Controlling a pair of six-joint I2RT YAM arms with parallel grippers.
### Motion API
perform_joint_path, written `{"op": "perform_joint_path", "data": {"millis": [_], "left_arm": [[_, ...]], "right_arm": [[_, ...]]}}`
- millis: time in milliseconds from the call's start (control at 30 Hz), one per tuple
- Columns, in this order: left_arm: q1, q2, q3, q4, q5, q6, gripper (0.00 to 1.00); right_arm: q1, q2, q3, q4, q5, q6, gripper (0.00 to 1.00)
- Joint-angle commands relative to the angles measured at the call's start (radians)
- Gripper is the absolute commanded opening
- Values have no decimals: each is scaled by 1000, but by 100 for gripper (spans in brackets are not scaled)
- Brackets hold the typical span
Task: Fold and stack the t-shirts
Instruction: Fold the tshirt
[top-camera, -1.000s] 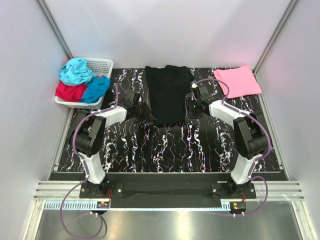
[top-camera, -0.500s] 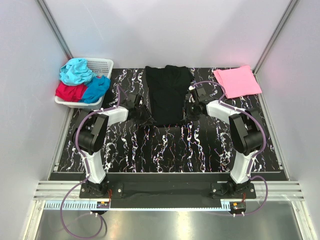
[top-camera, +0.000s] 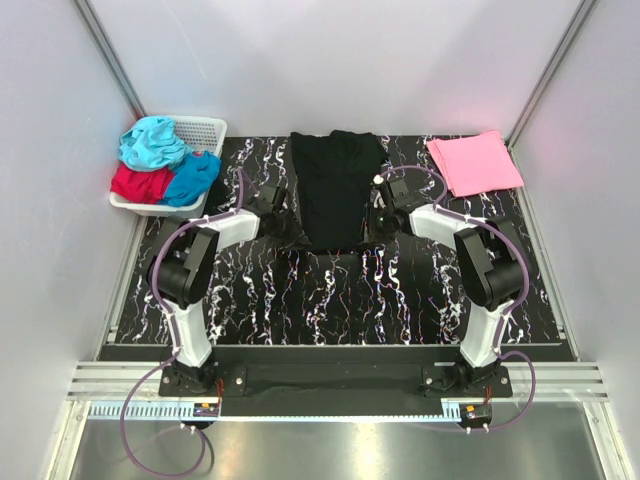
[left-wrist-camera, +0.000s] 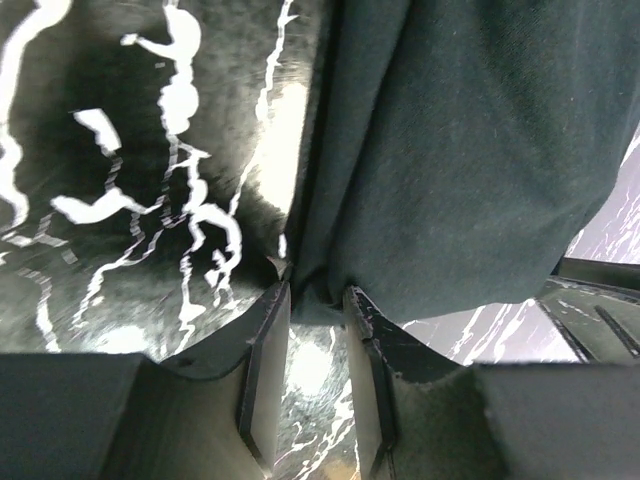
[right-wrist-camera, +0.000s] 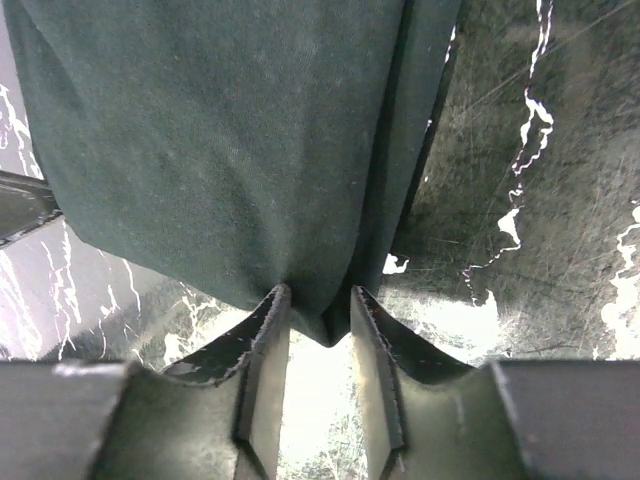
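A black t-shirt (top-camera: 335, 185) lies folded into a long strip at the back middle of the marble-patterned table. My left gripper (top-camera: 288, 228) is at its near left corner. In the left wrist view the gripper (left-wrist-camera: 316, 290) is shut on a bunched corner of the dark cloth (left-wrist-camera: 450, 150). My right gripper (top-camera: 370, 228) is at the near right corner. In the right wrist view the gripper (right-wrist-camera: 319, 292) pinches the hanging corner of the cloth (right-wrist-camera: 220, 150), whose folds run down to the fingertips. A pink t-shirt (top-camera: 475, 162) lies folded at the back right.
A white lattice basket (top-camera: 205, 128) stands at the back left, holding teal (top-camera: 152, 142), red (top-camera: 140, 183) and blue (top-camera: 193, 175) t-shirts. Grey walls close in the table on three sides. Both arm bases sit at the near edge.
Both grippers have moved in towards the near corners of the black t-shirt. The right jaws have narrowed onto the cloth.
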Motion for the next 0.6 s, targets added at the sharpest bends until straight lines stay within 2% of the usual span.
{"op": "perform_joint_path", "data": {"millis": [0, 67, 100, 133, 167, 233, 267, 567], "left_arm": [[-8, 33, 38, 45, 58, -11, 32], [-8, 45, 41, 57, 75, -24, 32], [-8, 45, 45, 59, 78, -24, 30], [-8, 50, 48, 60, 83, -25, 27], [-8, 48, 52, 59, 83, -25, 19], [-8, 44, 57, 50, 83, -24, 3], [-8, 37, 55, 42, 80, -22, 0], [-32, -139, 0, -30, -14, -14, 0]], "right_arm": [[9, 9, -11, 34, -24, 17, 37], [12, 9, -11, 31, -22, 17, 33], [12, 6, -11, 32, -24, 16, 20], [12, 6, -11, 32, -22, 17, 12], [12, 4, -11, 29, -21, 19, 2], [12, -1, -13, 26, -14, 22, 0], [13, -7, -17, 26, -11, 25, 0], [56, -126, -69, -37, 68, 42, 0]]}}
